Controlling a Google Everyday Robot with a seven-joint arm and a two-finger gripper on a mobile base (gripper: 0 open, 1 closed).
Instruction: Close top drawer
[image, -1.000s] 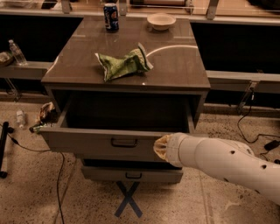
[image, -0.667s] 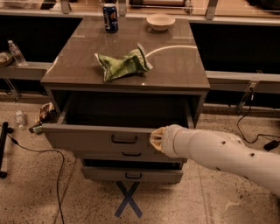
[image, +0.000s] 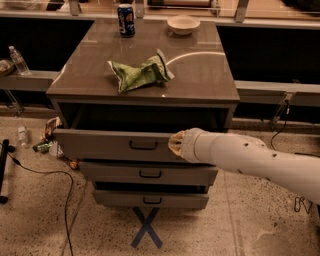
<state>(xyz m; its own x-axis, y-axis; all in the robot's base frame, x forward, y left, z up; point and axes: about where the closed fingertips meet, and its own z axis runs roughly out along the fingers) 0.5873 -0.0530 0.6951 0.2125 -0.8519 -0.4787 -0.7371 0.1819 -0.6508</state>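
The top drawer (image: 100, 145) of the grey-brown cabinet stands part open, with a tall flat front and a small dark bail handle (image: 143, 145) at its centre. My white arm reaches in from the right. My gripper (image: 173, 144) is at the arm's tip, pressed against the drawer front just right of the handle. The tip itself is in view. The drawer's inside is dark, and I see nothing in it.
On the cabinet top (image: 200, 75) lie a crumpled green bag (image: 142, 74), a blue can (image: 126, 20) and a white bowl (image: 183, 24). Two slimmer drawers (image: 150, 174) sit below, slightly out. A blue tape X (image: 146, 227) marks the floor. Litter (image: 47, 141), a cable and a bottle (image: 19, 60) lie at the left.
The top drawer has slid inward and stands less far out. My arm has moved left and toward the cabinet, staying against the drawer front.
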